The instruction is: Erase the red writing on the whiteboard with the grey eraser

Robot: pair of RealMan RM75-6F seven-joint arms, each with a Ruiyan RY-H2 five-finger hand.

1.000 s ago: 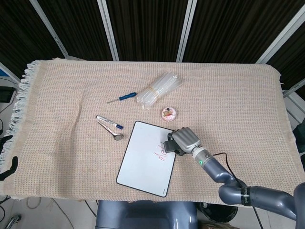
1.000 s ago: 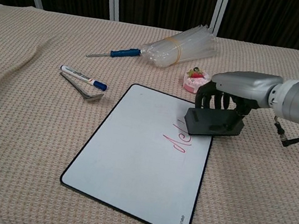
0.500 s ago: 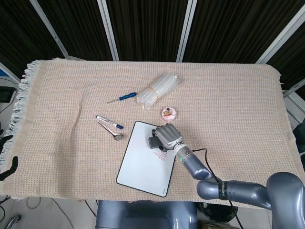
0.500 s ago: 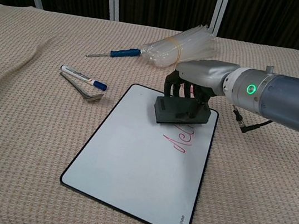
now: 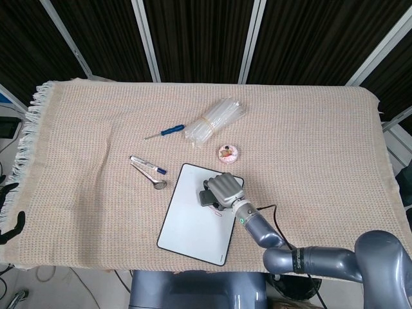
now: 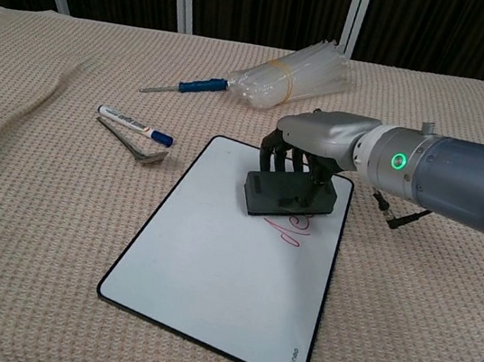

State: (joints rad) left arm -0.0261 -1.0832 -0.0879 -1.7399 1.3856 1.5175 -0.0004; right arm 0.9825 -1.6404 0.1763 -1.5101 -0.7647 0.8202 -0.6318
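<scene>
right hand (image 6: 313,143) grips the eraser (image 6: 287,194) from above, fingers curled down over its top, and the eraser sits flat on the whiteboard (image 6: 200,275), directly under the palm. in the head view the same hand (image 5: 224,188) covers most of the eraser (image 5: 206,197), which pokes out at the hand's left side. the eraser lies on the upper right part of the whiteboard (image 5: 187,225), with the red writing (image 6: 294,231) just below its near edge, partly hidden beneath it. left hand shows only at the far left edge of the head view. left of the whiteboard lie a marker (image 6: 135,123) and a spoon (image 6: 134,147) side by side on the tabletop (image 6: 25,231). beyond the whiteboard are a screwdriver (image 6: 187,86), a bundle of clear tubes (image 6: 289,79) and, in the head view, a small pink tin (image 5: 228,153).
</scene>
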